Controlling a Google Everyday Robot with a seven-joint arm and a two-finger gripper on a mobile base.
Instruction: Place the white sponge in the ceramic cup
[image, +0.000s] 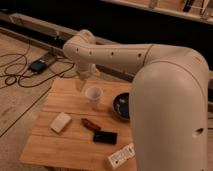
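The wooden surface (60, 150) stands on a pale floor, with cables (15, 75) and a small dark box (37, 65) off to its left and dark rails running behind it. Your claw (80, 83) hangs over the far left edge of the surface, just beside the cup (93, 95). The sponge is plainly not in it, but you cannot tell from here whether it is clenched or released. The sponge (60, 122) lies flat on the left part of the surface, well apart from the claw, nearer the camera and a little to the left, with bare wood between them. Its long axis runs slantwise, from near-left to far-right, so you will likely want the wrist turned to close across the short side. The cup stands upright between the claw and the black bowl (121, 106); mind it as you draw away. A reddish-brown thing (90, 124), perhaps a snack, lies near the sponge's right, then a flat black block (105, 136) and a marked white box (121, 157) at the near edge.
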